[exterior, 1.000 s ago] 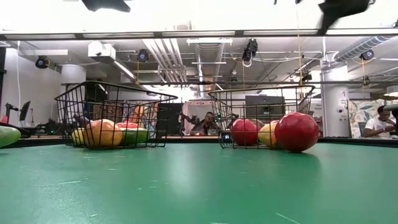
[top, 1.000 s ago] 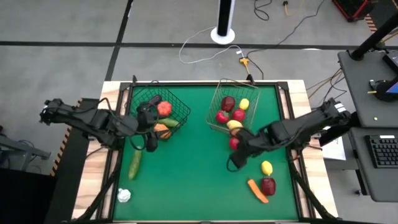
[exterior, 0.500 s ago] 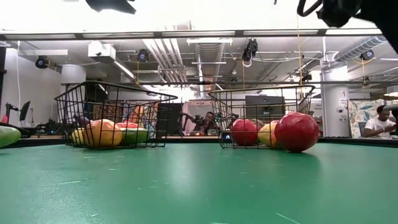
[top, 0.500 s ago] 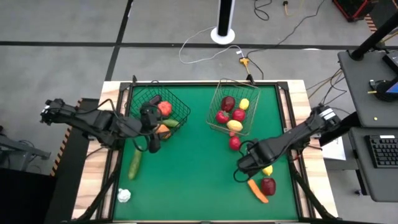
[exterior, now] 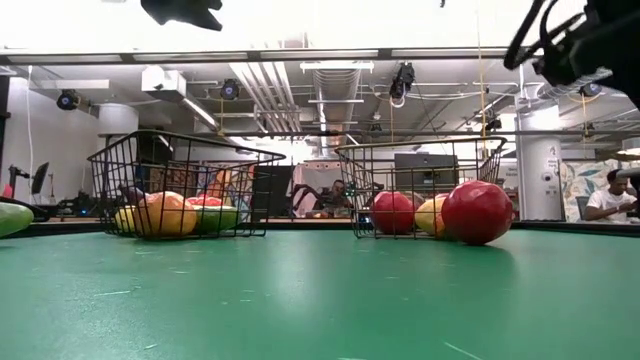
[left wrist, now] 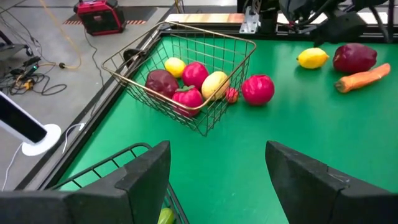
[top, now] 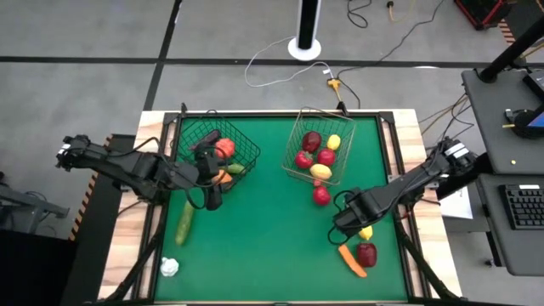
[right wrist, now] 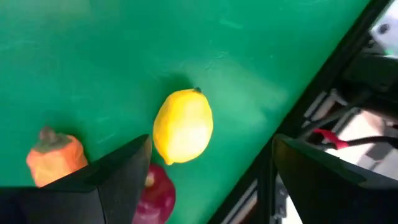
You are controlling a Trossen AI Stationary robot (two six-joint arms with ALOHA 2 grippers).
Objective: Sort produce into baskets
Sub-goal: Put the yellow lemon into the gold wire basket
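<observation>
On the green surface (top: 255, 238), the left gripper (top: 212, 191) hangs over the dark basket (top: 223, 146)'s near edge, while the right gripper (top: 347, 224) hovers beside a yellow lemon (top: 365, 231), with a carrot (top: 351, 260) and a dark red fruit (top: 366, 253) just below.

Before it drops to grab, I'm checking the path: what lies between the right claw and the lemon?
Nothing; in the right wrist view the open right claw sits above the lemon, bare green mat around.

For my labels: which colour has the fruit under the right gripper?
Yellow: a lemon, best seen in the right wrist view.
</observation>
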